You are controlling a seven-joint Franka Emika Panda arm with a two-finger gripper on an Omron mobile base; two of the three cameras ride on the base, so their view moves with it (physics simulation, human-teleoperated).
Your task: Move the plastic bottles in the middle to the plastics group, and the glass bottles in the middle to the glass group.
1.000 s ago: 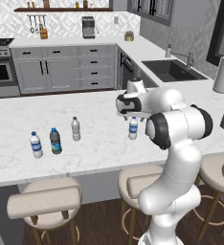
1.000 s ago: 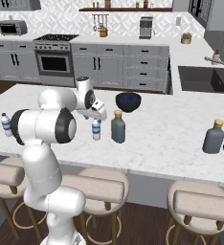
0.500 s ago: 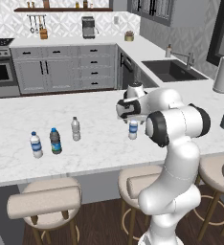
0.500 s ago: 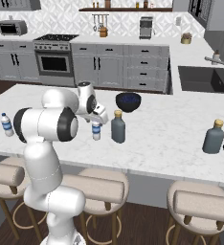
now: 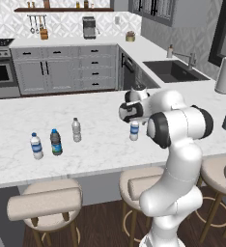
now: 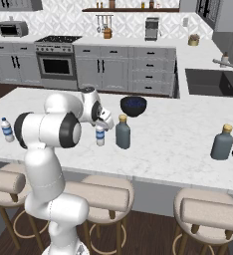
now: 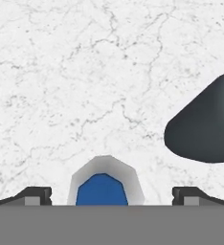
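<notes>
Directly under open gripper (image 7: 111, 197): blue-capped bottle (image 7: 102, 189), between fingertips.

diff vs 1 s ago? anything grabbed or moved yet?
The gripper has come down slightly over the blue-capped clear bottle, and its open fingers now straddle the cap. Nothing gripped or released. Unmoved: the grey-teal bottle beside it, the three slim bottles at the counter's left end, the dark bottle at the right, the blue bowl.
</notes>
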